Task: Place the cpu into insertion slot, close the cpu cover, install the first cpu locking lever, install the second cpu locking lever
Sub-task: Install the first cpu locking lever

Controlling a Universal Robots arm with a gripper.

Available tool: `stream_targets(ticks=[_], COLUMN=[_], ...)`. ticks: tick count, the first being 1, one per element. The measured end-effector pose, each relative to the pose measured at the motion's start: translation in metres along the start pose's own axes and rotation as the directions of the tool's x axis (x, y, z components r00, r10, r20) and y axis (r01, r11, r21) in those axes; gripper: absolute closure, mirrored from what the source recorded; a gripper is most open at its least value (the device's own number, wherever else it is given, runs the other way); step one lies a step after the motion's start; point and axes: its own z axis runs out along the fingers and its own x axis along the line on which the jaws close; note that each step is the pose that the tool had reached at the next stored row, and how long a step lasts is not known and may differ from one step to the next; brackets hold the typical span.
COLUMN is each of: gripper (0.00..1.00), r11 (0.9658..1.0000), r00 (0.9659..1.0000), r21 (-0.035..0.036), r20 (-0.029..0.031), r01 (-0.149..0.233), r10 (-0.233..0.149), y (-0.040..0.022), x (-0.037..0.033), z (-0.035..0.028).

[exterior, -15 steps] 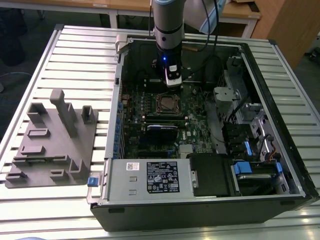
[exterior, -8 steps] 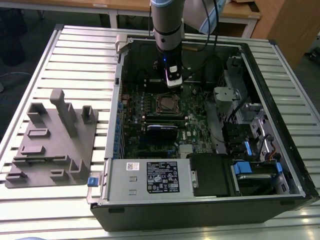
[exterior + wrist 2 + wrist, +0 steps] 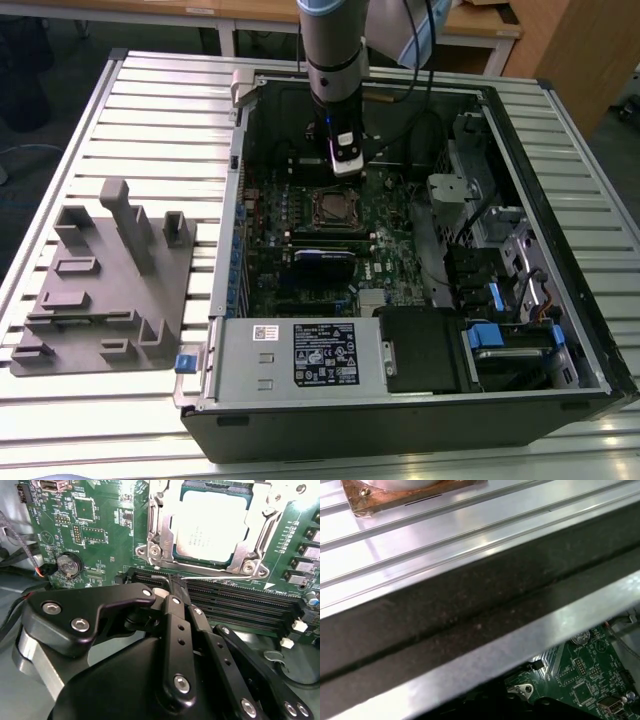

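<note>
CPU [image 3: 210, 526] lay flat in the insertion slot [image 3: 314, 210], a square chip with a dull, pale metal top. The CPU cover [image 3: 263, 524], a thin silvery frame with a large cut-out centre, lay down around it and left the top bare. Along the near edge of the cover ran a locking lever [image 3: 225, 579], a thin bright wire rod. Around the slot spread the green circuit board [image 3: 100, 530], matte and densely printed, with a round coin cell [image 3: 67, 564] and long black memory slots [image 3: 240, 607].

The board sat inside an open computer case [image 3: 545, 210] of dark sheet metal, which lay on a table [image 3: 160, 120] of ribbed aluminium slats. A grey moulded fixture [image 3: 110, 270] with upright blocks stood on the table at the exterior view's left, close beside the case.

The gripper [image 3: 171, 582], black with bolted linkages, hung inside the case just beside the slot. Its fingers were pressed together, the tips at the bent end of the lever; whether they pinched it or only touched it could not be told.
</note>
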Motion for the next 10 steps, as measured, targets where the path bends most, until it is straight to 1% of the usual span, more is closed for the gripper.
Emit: stream_targets(ticks=[8, 10], gripper=[0.89, 0.89], r11=[1.0000, 1.0000], r00=[1.0000, 1.0000], r21=[-0.0001, 0.0008], r20=[0.0002, 0.0021], r01=[0.000, 0.001], r10=[0.000, -0.001], y=[-0.0011, -0.0014], x=[0.0021, 0.0027], z=[0.0000, 0.0006])
